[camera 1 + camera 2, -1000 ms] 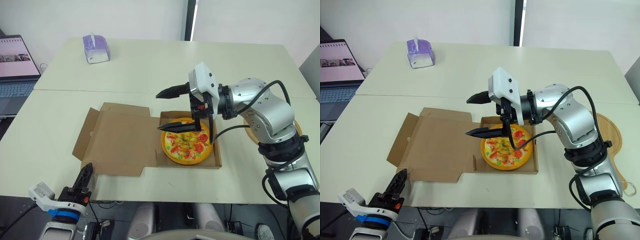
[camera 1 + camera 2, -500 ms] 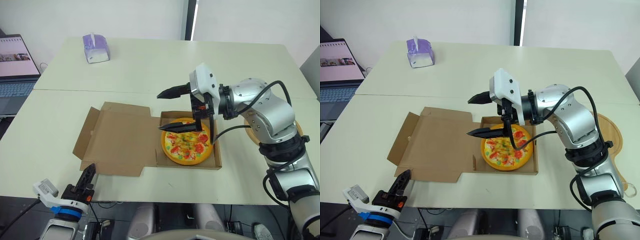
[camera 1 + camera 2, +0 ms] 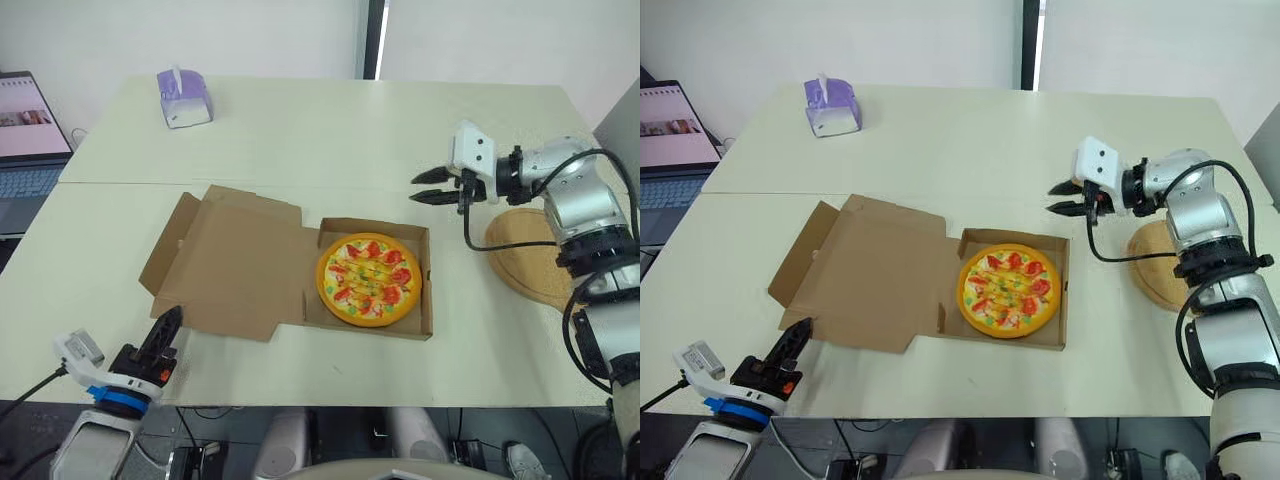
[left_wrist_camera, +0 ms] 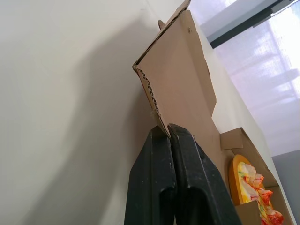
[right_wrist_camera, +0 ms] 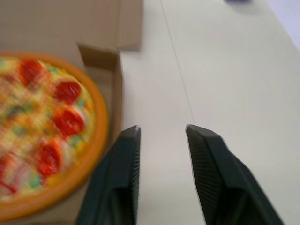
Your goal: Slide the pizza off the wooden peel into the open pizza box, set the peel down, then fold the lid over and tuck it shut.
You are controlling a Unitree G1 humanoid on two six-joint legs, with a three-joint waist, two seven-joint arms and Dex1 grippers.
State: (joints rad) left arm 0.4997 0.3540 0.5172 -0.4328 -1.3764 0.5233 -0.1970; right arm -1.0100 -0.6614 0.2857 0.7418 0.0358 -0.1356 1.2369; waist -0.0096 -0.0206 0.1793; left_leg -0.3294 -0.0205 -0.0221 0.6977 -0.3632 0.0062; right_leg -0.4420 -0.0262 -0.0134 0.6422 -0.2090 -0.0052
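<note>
Away from the pizza (image 3: 369, 278) goes the right gripper (image 3: 414, 188) — it now hangs over the table (image 3: 300, 130) past the box (image 3: 428, 292), near the wooden peel (image 3: 530, 255), fingers apart, holding nothing. The pizza lies in the box, lid (image 3: 225, 265) flat open. The left gripper (image 3: 176, 314) sits by the lid's near corner — fingers pressed together.

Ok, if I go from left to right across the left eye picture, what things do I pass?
laptop → open box lid → pizza → wooden peel
</note>
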